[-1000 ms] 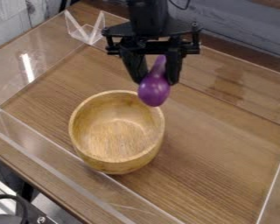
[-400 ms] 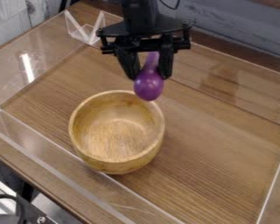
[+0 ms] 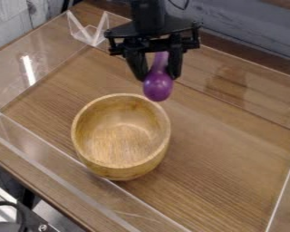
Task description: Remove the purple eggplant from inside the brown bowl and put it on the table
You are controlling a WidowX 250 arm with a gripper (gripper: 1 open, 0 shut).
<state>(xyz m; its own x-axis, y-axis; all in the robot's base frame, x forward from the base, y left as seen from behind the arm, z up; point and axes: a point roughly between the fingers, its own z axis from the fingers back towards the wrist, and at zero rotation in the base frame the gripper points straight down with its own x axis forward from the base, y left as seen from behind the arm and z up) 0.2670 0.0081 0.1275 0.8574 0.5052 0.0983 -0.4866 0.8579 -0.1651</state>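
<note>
The purple eggplant point(image 3: 159, 83) hangs with its bulbous end down, above the table point(image 3: 227, 154) and just behind the far rim of the brown bowl point(image 3: 120, 135). My gripper point(image 3: 159, 65) is shut on the eggplant's upper part, black fingers point(image 3: 138, 67) on either side of it, pointing almost straight down. The wooden bowl sits at the middle left of the table and holds nothing.
Clear acrylic walls point(image 3: 62, 186) run along the table's edges, with a near wall in front of the bowl. A folded clear piece point(image 3: 87, 29) stands at the back left. Bare wood-grain surface lies to the right of the bowl.
The gripper with the eggplant shifted slightly left and away from where it was a second ago, and has rolled a little. The bowl has not moved.
</note>
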